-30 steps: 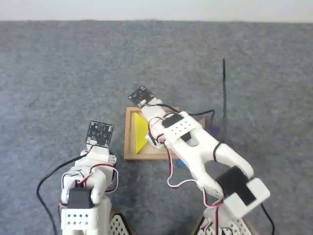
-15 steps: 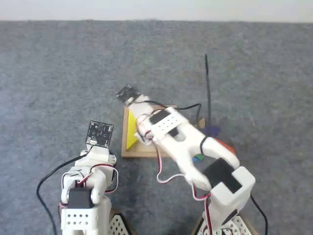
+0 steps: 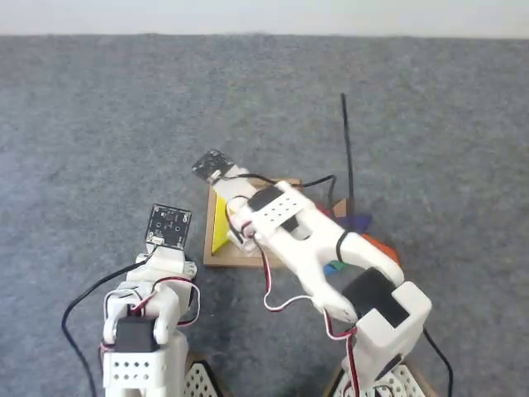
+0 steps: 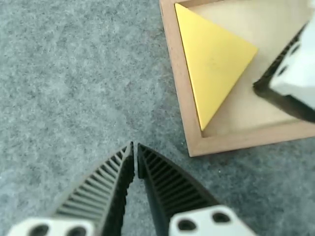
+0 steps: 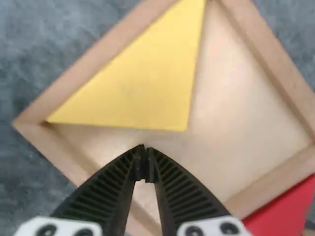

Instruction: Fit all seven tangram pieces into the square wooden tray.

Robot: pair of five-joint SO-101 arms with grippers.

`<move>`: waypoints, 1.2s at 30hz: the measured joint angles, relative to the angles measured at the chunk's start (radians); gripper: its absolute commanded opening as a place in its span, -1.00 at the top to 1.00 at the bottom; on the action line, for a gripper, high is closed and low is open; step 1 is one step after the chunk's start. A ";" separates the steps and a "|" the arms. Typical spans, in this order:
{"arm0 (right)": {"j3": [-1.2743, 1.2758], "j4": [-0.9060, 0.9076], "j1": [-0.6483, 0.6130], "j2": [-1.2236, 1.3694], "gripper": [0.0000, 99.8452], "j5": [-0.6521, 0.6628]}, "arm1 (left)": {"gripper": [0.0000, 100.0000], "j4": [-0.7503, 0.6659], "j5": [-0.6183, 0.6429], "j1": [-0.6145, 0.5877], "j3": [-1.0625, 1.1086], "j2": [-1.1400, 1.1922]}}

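**A:** So where does the tray (image 3: pixel 223 260) sit?

**B:** Just below the middle of the high view, on grey carpet (image 3: pixel 99 107). The right arm (image 3: pixel 310 248) stretches over most of it. A yellow triangle (image 3: pixel 219 236) lies inside, along its left wall.

**A:** And the right gripper (image 5: pixel 144 150)?

**B:** Its fingers are pressed together with nothing between them. The tips are over the bare tray floor, just beside one of the triangle's short edges.

**A:** The left gripper (image 4: pixel 135 147)?

**B:** Also closed and empty, over carpet near a tray corner. The left arm (image 3: pixel 140 331) is at lower left.

**A:** Other pieces?

**B:** A red piece (image 3: pixel 380 246) and a purple piece (image 3: pixel 357 222) lie right of the tray.
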 measured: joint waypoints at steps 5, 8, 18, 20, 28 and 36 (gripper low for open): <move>0.115 0.028 0.014 -0.104 0.99 0.000 | 0.97 0.000 0.000 0.000 0.000 0.000; 0.230 0.003 0.025 -0.184 0.99 0.000 | 0.97 0.000 0.000 0.000 0.000 0.000; 0.350 -0.008 0.095 -0.279 0.98 0.043 | 0.97 0.000 0.000 0.000 0.000 0.000; 0.353 0.000 0.100 -0.319 0.98 0.044 | 0.97 0.000 0.000 0.000 0.000 0.000; 0.402 0.150 0.189 -0.683 0.98 0.044 | 0.97 0.000 0.000 0.000 0.000 0.000; 0.466 0.061 0.434 -0.647 0.98 0.046 | 0.97 0.000 0.000 0.000 0.000 0.000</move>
